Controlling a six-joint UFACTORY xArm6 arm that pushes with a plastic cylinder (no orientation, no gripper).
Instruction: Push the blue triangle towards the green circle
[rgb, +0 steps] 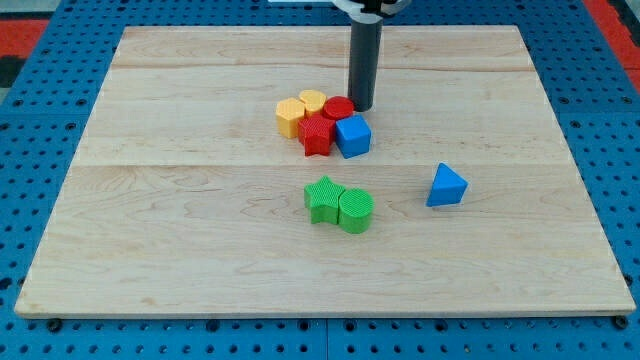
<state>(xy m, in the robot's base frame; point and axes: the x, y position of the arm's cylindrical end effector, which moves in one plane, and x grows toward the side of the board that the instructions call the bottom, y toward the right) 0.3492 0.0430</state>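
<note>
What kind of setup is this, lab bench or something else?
Probably a robotics lab tabletop rig for pushing tests: a bare wooden board sits on a blue pegboard-like base, small coloured blocks such as the blue triangle and green circle lie scattered, and my tip rests by the upper cluster.

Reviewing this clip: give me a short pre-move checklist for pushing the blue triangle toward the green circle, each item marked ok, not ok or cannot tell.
1. Blue triangle stands alone, free to slide: ok.
2. Green circle in view, touching the green star on its left: ok.
3. Path from triangle to circle free of blocks: ok.
4. My tip placed at the triangle's right, behind the push: not ok; it is up by the cluster, beside the red circle.
5. Tip clear of the blue cube: ok, though close.
6. Tip touching the red circle: cannot tell.
</note>
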